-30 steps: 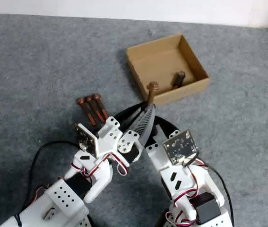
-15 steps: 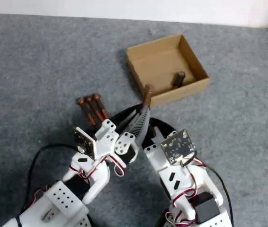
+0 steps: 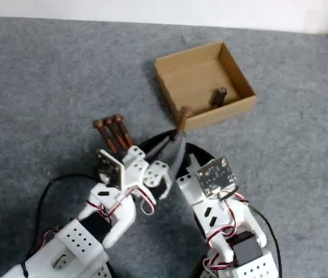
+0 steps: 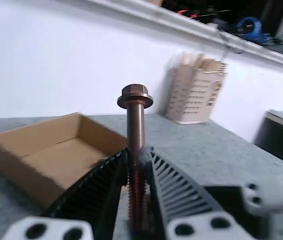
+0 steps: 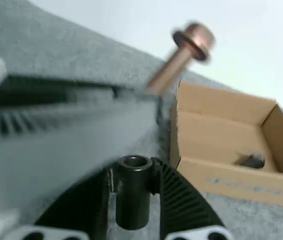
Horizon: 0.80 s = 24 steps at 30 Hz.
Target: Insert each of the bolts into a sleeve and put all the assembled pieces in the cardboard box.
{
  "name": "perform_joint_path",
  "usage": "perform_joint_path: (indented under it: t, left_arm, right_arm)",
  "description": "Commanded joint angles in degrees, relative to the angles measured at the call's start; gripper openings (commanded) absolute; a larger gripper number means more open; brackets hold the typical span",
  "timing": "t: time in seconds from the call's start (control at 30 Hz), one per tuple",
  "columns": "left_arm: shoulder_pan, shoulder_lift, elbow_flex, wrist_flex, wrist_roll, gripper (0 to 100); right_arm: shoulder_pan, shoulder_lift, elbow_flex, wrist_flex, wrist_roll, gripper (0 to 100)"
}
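Bolt [image 4: 136, 125] clamped in left gripper [image 4: 139, 156] — black sleeve [image 5: 133, 196] pinched in right gripper [image 5: 133, 172].

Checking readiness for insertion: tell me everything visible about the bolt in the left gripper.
The bolt looks like copper-brown metal: flanged hex head, smooth shank, thread below. The left gripper is shut on its threaded end, the head sticking out beyond. In the high view the head lies at the near wall of the cardboard box; contact cannot be told. No sleeve is on it; the right gripper holds a black sleeve apart.
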Motion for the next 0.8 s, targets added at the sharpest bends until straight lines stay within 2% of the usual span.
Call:
perform_joint_path:
  t: [0.0,0.07,0.17,0.27,0.43,0.63,0.7,0.77]
  left_arm:
    - [-3.7,-0.9,0.0,-0.3,2.5,1]
    - [-5.4,-0.8,0.5,0.1,3.7,1]
    - [-6.4,-0.8,0.8,4.7,5.0,1]
    - [-5.2,-0.7,0.8,15.6,9.1,1]
    - [-4.0,-0.8,-0.9,34.5,10.5,1]
    - [-3.8,-0.4,-4.2,49.1,10.5,1]
    - [-3.8,-0.4,-5.5,53.7,10.5,5]
    - [-3.6,-0.4,-6.1,57.8,10.5,16]
  right_arm:
    - [0.8,-0.5,0.7,8.2,0.7,0.4]
    - [0.8,-0.6,0.8,14.4,0.5,0.4]
    - [0.8,-0.6,0.7,20.6,0.4,0.4]
    - [1.8,-0.7,0.7,23.2,0.4,0.4]
    - [11.0,-0.7,0.7,23.2,0.4,0.4]
    - [11.7,-0.7,1.4,22.3,0.4,0.4]
    - [11.6,-0.7,2.4,22.1,0.4,0.4]
    - [11.6,-0.7,3.4,21.9,0.4,0.4]
